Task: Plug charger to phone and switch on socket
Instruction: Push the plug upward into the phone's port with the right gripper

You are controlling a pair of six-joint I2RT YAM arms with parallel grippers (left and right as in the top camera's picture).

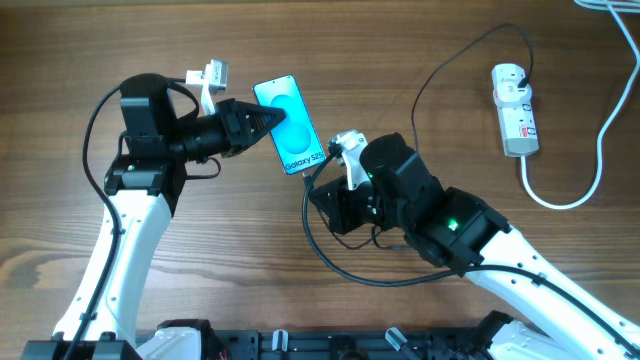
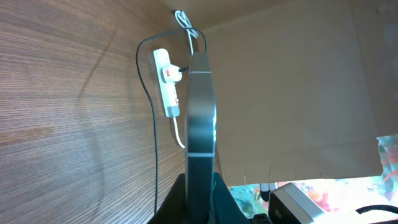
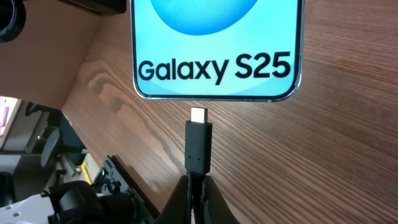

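The phone [image 1: 293, 124] has a cyan-blue screen reading "Galaxy S25". My left gripper [image 1: 262, 118] is shut on its left side and holds it off the table; the left wrist view shows its silver edge [image 2: 201, 112] between the fingers [image 2: 200, 186]. My right gripper [image 3: 198, 183] is shut on the charger's black connector [image 3: 199, 146]. Its metal tip points at the phone's bottom edge [image 3: 214, 96] with a small gap. The black cable [image 1: 345, 268] loops on the table and runs to the socket [image 1: 515, 108], a white power strip at the far right, where its plug [image 2: 175, 74] sits.
The socket's thick white cord [image 1: 590, 170] curves along the right edge of the wooden table [image 1: 420, 40]. A cardboard wall [image 2: 298, 93] stands beyond the table in the left wrist view. The arms' bases [image 1: 300, 345] line the front edge.
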